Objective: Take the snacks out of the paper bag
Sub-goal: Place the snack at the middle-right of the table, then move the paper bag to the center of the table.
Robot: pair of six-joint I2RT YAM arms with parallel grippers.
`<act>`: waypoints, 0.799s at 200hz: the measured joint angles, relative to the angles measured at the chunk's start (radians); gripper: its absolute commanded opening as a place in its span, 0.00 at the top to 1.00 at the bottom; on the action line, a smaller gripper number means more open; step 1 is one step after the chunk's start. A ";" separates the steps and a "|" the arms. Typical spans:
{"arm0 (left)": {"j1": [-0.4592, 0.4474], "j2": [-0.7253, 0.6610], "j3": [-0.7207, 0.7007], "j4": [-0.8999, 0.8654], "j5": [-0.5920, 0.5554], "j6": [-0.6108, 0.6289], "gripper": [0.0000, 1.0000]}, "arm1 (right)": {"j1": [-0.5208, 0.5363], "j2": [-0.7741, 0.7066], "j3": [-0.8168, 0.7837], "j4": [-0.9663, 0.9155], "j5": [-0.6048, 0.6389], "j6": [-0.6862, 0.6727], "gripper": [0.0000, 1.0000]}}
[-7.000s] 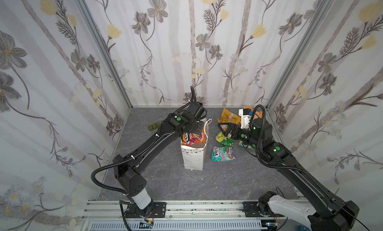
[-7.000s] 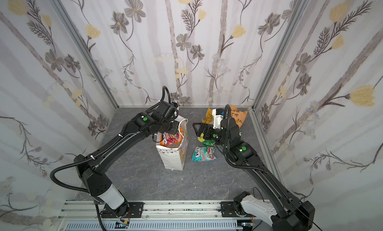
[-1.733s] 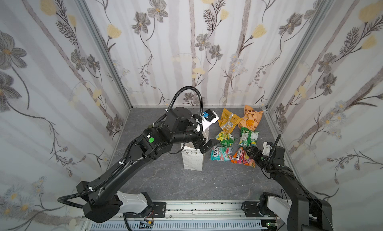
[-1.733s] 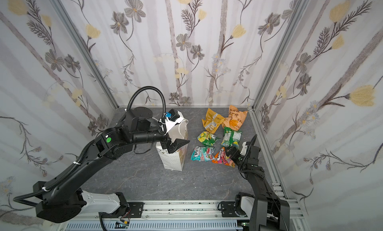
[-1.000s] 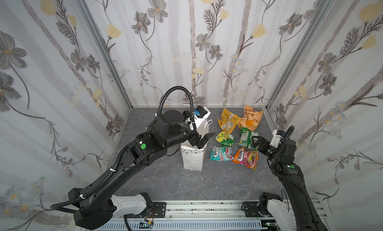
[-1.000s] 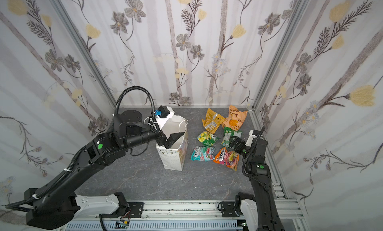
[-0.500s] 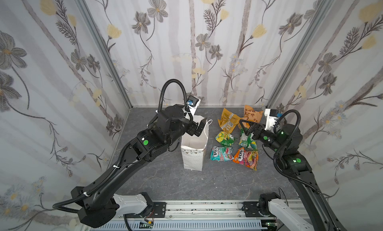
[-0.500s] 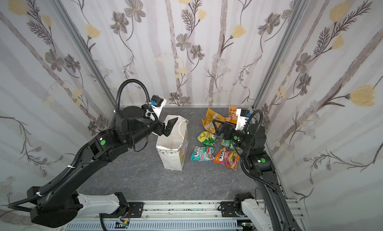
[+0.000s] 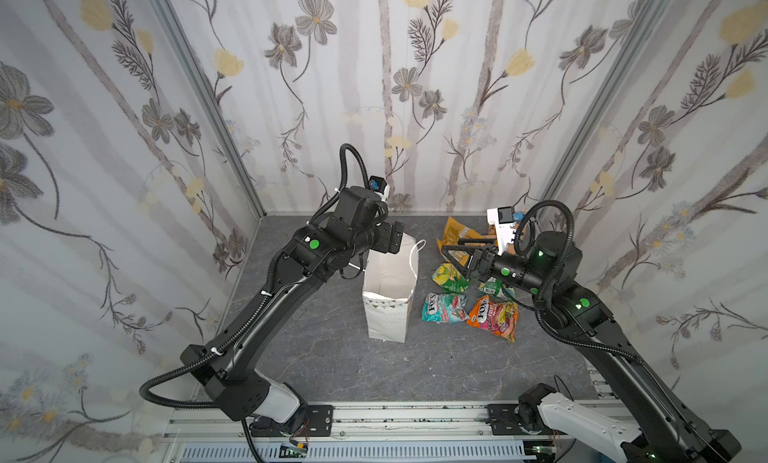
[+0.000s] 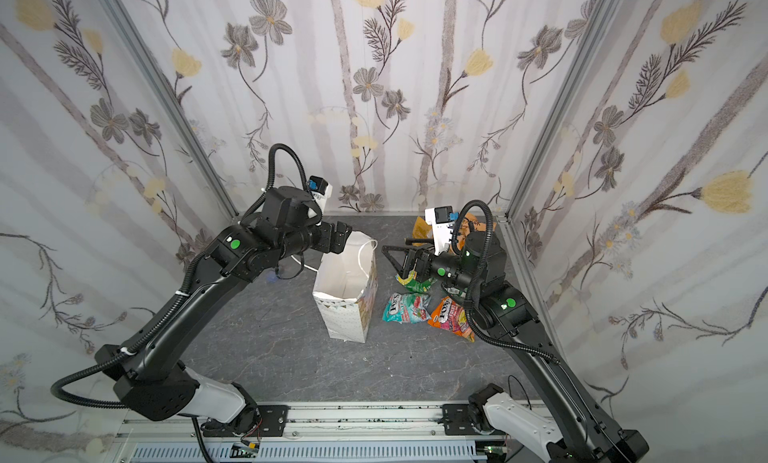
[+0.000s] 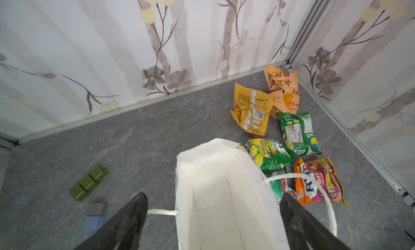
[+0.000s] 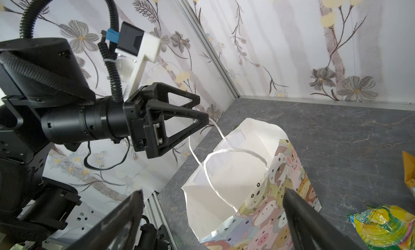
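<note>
- At the left of the desk (image 9: 332, 357), the left hand (image 12: 203, 109) hovers over the far rim of the paper bag (image 9: 384, 315), jaws wide apart and holding nothing. A cord handle (image 12: 195, 154) passes by one tip; contact unclear.
- 3 green blocks (image 11: 88, 182) lie on the bag's side away from the snacks.
- Centre: the bag stands upright, mouth up. The left wrist view shows only its bare white floor, so it looks emptied.
- Right of the bag, all 6 snacks (image 11: 253, 112) lie flat on the desk, the nearest just beside its wall.
- Over them the right hand (image 10: 395, 245) hovers, wide open, empty, pointing toward the bag. It is the nearer arm for any packet.
</note>
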 measured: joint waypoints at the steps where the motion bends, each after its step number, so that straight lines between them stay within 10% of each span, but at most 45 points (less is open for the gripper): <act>1: 0.000 0.003 0.002 -0.003 0.002 -0.001 0.09 | 0.000 0.000 0.000 0.000 0.001 0.000 0.03; 160: -0.019 0.325 0.161 -0.377 0.167 -0.134 0.37 | 0.018 0.037 0.000 -0.030 0.024 -0.006 0.03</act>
